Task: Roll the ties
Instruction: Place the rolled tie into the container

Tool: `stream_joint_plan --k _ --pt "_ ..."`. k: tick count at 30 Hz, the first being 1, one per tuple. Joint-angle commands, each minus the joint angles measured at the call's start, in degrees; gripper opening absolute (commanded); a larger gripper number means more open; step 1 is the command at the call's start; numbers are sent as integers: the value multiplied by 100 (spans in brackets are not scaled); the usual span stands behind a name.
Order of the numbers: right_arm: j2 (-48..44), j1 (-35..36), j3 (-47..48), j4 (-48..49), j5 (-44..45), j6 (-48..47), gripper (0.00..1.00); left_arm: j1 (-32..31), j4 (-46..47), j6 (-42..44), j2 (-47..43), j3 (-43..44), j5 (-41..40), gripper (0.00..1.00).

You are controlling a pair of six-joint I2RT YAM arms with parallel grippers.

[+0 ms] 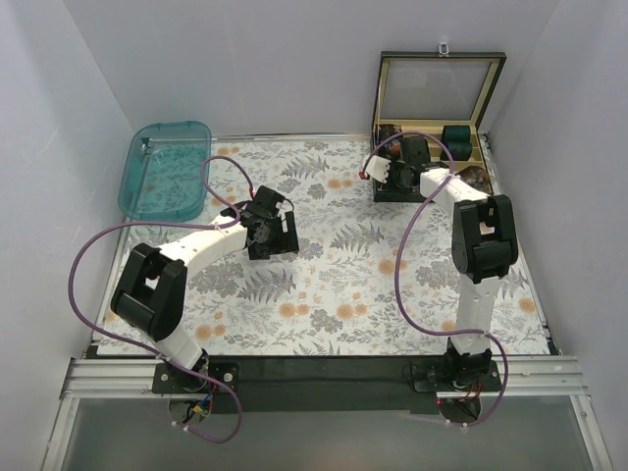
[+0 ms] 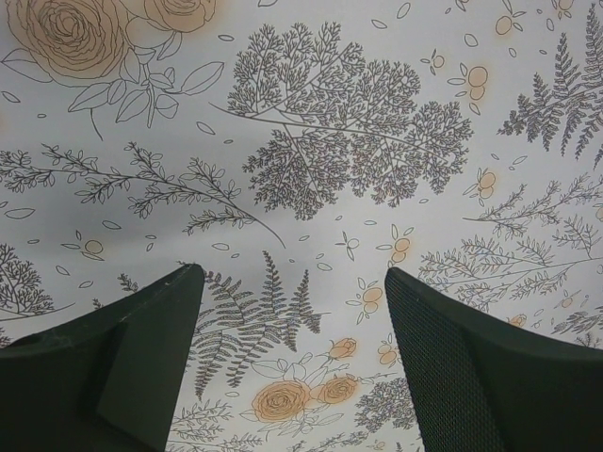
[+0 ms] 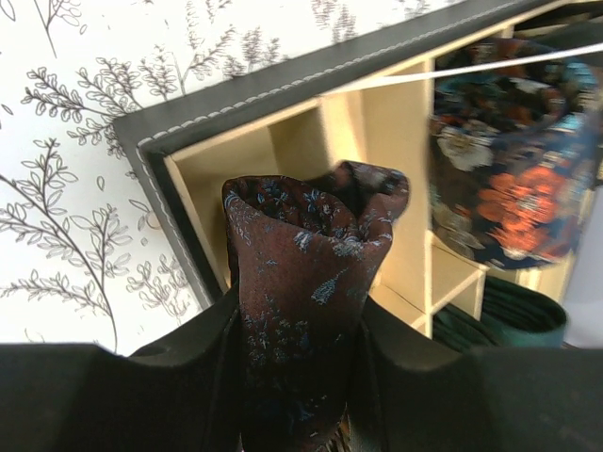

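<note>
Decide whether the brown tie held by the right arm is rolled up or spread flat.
Rolled up. The tie is a compact coil, its spiral end showing, pinched between the right fingers.

No readable text, labels, brands, numbers or signs appear in any view.

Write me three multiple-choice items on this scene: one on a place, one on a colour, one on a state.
1. Where does the teal tray sit?
A. far left
B. far right
C. near edge, between the arms

2. What colour is the rolled tie in the right hand?
A. yellow
B. dark brown
C. white

3. How is the left hand?
A. shut on a tie
B. shut on the tray
C. open, holding nothing

1 A: the top view shows it far left.
2 B: the right wrist view shows dark brown patterned fabric.
3 C: only the tablecloth shows between its parted fingers.
</note>
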Motion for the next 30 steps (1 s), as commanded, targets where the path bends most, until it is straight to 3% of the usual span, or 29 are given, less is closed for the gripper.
stream_joint_plan --k 1,7,19,30 --pt "199 -56 122 94 -209 -48 1 44 -36 50 -64 109 -42 72" --pt "138 -73 -1 85 -306 22 1 44 -36 33 -90 82 -42 72" --pt "-1276 23 -167 -204 -331 66 1 44 78 86 -204 73 11 72" --pt "-2174 103 -458 -1749 -1325 330 1 44 193 156 -380 -67 169 71"
